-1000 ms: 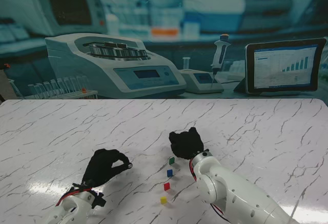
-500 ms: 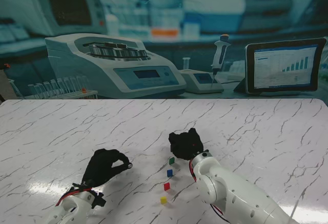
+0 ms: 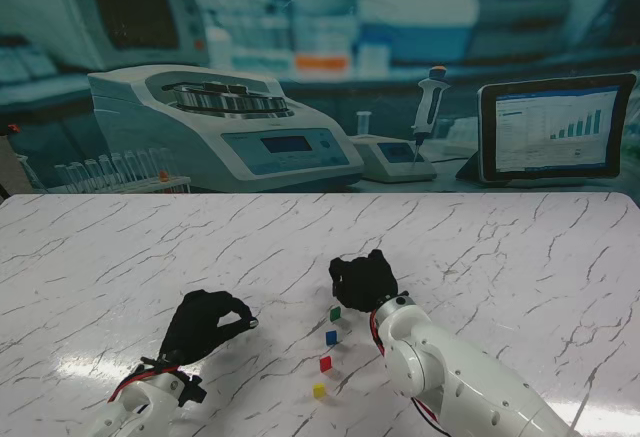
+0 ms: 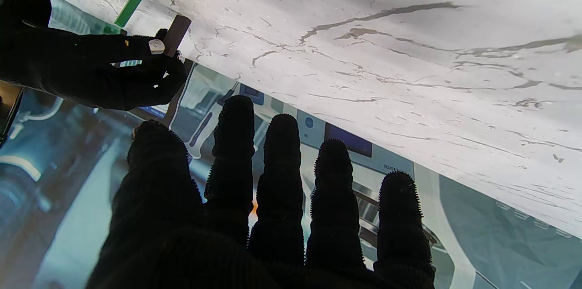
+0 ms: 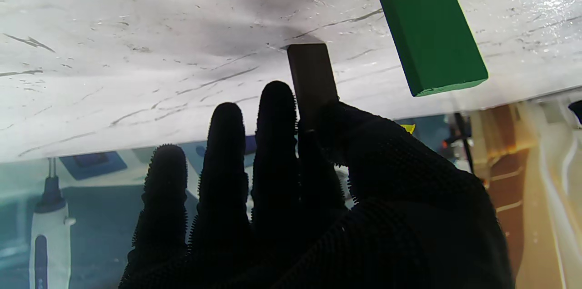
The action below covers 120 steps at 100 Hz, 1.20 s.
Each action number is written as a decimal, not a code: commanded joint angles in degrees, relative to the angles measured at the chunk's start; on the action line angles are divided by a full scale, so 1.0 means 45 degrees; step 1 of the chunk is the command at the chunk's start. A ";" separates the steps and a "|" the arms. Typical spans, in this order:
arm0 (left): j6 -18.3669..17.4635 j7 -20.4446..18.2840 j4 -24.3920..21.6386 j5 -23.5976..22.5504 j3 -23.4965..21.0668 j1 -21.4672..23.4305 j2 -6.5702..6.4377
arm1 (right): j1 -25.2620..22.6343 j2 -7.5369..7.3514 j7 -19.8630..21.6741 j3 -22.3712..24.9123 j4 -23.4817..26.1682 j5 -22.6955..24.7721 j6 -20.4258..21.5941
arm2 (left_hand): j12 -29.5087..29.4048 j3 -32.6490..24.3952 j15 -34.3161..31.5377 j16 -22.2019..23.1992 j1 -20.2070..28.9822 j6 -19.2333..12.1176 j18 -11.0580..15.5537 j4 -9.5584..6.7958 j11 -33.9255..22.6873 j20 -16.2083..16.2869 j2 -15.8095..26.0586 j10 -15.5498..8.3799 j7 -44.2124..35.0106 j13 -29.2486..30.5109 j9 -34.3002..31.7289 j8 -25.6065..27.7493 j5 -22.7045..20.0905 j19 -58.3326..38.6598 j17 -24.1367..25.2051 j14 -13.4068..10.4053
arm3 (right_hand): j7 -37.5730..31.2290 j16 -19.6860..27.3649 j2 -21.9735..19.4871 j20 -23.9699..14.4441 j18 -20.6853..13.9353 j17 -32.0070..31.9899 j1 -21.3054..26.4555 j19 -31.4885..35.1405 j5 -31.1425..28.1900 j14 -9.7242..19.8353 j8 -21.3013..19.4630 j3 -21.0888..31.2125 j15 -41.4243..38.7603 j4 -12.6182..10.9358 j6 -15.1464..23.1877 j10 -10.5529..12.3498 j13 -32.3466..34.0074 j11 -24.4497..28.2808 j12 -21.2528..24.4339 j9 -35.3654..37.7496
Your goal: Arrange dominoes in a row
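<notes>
Black knit glove covers the right hand (image 3: pixel 362 279), which sits near the middle of the marble table (image 3: pixel 520 247) with its fingers curled down toward the surface. In the right wrist view the thumb and forefinger (image 5: pixel 277 112) pinch a dark brown domino (image 5: pixel 311 75), standing on end with its far end on the marble. The other three fingers lie side by side, clear of the piece.

Just beside that domino stands the green domino (image 3: pixel 335 312), the first of a short line running toward me in the stand's view: then the blue domino (image 3: pixel 331 337), the red domino (image 3: pixel 325 363) and the yellow domino (image 3: pixel 319 390), each apart from the next and slightly further left. The held piece sits at the far end of this line, hidden under the hand in the stand's view.

The left hand (image 3: pixel 203 325) rests well to the left of the row, nearer to me. Its wrist view shows the fingers loosely extended, close together, gripping nothing.
</notes>
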<state>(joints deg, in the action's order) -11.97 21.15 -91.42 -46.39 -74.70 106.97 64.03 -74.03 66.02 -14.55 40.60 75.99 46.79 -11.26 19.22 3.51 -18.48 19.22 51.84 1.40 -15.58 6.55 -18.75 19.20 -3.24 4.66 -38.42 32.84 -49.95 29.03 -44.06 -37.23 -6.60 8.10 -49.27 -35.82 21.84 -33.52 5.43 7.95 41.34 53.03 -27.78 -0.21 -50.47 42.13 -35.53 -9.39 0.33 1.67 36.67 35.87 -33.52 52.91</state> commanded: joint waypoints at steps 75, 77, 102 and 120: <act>-0.0244 -0.0228 -0.0007 0.0084 0.0004 0.0058 0.0067 | -0.1388 -0.0561 0.1067 0.1732 0.1867 0.1011 0.0720 | 0.0108 0.0092 -0.0048 0.0056 -0.0053 -0.0302 -0.0212 -0.0047 0.0055 0.0172 0.0112 -0.0321 0.0138 -0.0040 0.0108 -0.0146 -0.0004 -0.0266 0.0224 -0.0284 | 0.6109 0.0420 -0.2219 -0.0521 0.1436 -0.0515 -0.2582 -0.1410 -0.0774 -0.1404 -0.0680 -0.2191 0.1554 -0.0123 -0.1204 -0.1115 -0.0944 -0.2149 0.0719 -0.2380; -0.0242 -0.0256 -0.0017 0.0085 0.0001 0.0061 0.0063 | -0.1497 -0.0591 0.1117 0.1870 0.1983 0.1084 0.0764 | 0.0099 0.0095 -0.0039 0.0052 -0.0065 -0.0305 -0.0215 -0.0048 0.0077 0.0168 0.0108 -0.0314 0.0172 -0.0045 0.0132 -0.0159 0.0023 -0.0256 0.0234 -0.0269 | 0.6331 0.0525 -0.2259 -0.0533 0.1457 -0.0525 -0.2613 -0.1455 -0.0752 -0.1417 -0.0557 -0.2218 0.1721 -0.0134 -0.1266 -0.1187 -0.1018 -0.2379 0.0809 -0.2480; -0.0243 -0.0411 -0.0113 0.0035 -0.0032 0.0108 0.0032 | -0.3120 -0.0938 0.1649 0.3859 0.3477 0.2245 0.1592 | -0.0008 0.0087 0.0137 -0.0008 -0.0208 -0.0274 -0.0230 -0.0084 0.0364 0.0111 0.0007 -0.0241 0.0706 -0.0201 0.0366 -0.0281 0.0205 -0.0137 0.0316 -0.0161 | 0.7812 0.1514 -0.2349 -0.0609 0.1625 -0.0477 -0.2907 -0.1944 -0.0485 -0.1688 0.1461 -0.2429 0.3253 0.0302 -0.2282 -0.2222 -0.1476 -0.4986 0.2210 -0.2969; -0.0249 -0.0351 -0.0109 -0.0064 -0.0012 0.0116 0.0024 | -0.4480 -0.1081 0.1659 0.5510 0.4328 0.3064 0.2366 | -0.0160 0.0001 0.0325 -0.0066 -0.0460 -0.0136 -0.0239 -0.0237 0.0747 0.0044 0.0020 -0.0129 0.1751 -0.0340 0.0650 -0.0418 0.0275 -0.0005 0.0355 -0.0117 | 0.8671 0.2645 -0.2396 -0.0394 0.1867 -0.0422 -0.3088 -0.3024 0.0074 -0.1764 0.3057 -0.2719 0.4829 0.0928 -0.2894 -0.2747 -0.2014 -0.6271 0.3242 -0.3645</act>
<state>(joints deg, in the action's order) -11.89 19.91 -91.79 -46.69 -74.93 107.11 63.92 -92.39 61.96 -6.24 64.59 95.10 60.29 -1.09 19.23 3.51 -18.46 19.22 51.28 1.40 -15.58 6.55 -16.44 19.21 -3.24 4.66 -32.30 32.69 -48.28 28.14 -44.06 -37.23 -6.29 8.09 -12.26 -25.64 13.21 -35.56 5.47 6.41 29.37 41.12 -29.37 -7.03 -38.57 30.90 -16.41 -8.10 -10.77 -8.98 29.90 9.74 -20.36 38.99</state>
